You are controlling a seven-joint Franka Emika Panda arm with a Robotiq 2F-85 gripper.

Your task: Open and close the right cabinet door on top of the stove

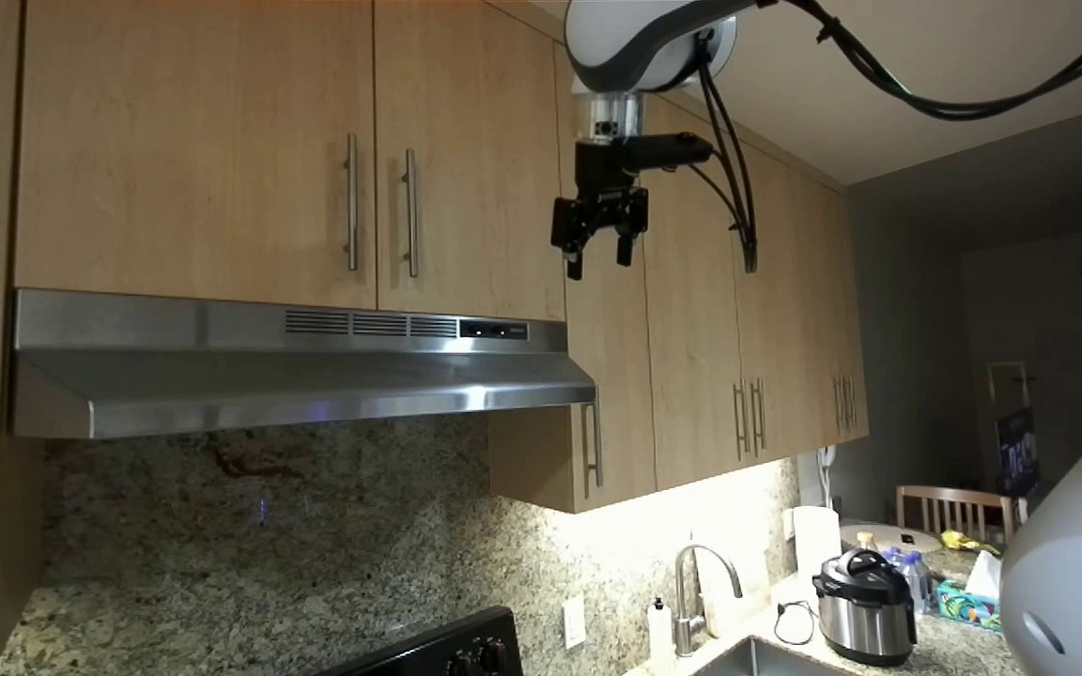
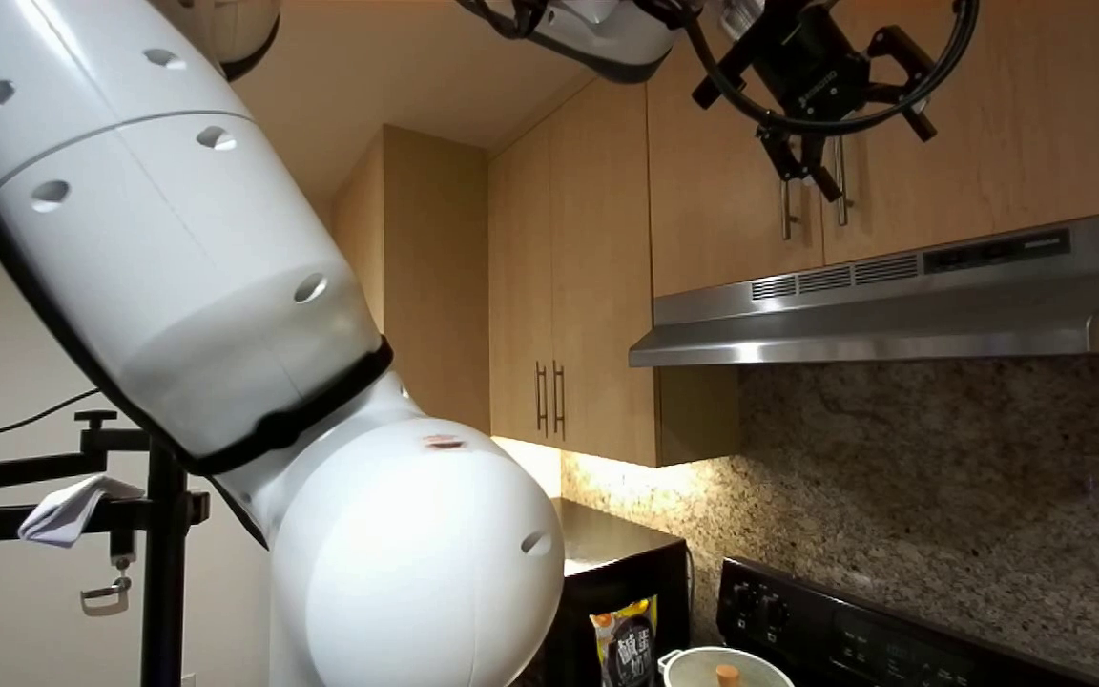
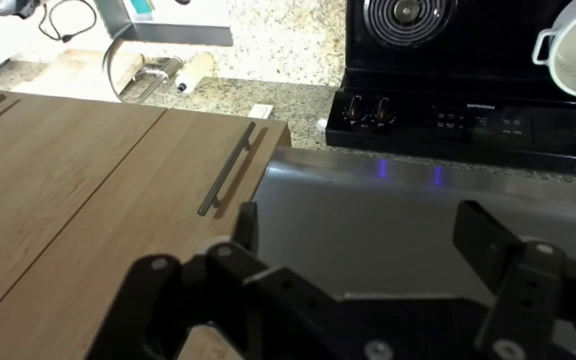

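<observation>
step in hand, as judged: approach for opening. the right door (image 1: 480, 178) is closed, above the hood (image 1: 316, 371). the gripper (image 1: 600, 258) stands right of the door's handle (image 1: 411, 213), its fingers (image 1: 626, 249) spread apart, pointing down, holding nothing. next, likely: move left and turn the fingers toward the handle. the wrist view shows a burner (image 3: 407, 11) on the stove (image 3: 468, 85); neither exterior view does.

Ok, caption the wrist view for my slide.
Open gripper in the foreground; cabinets and hood behind it, stove beyond.
</observation>
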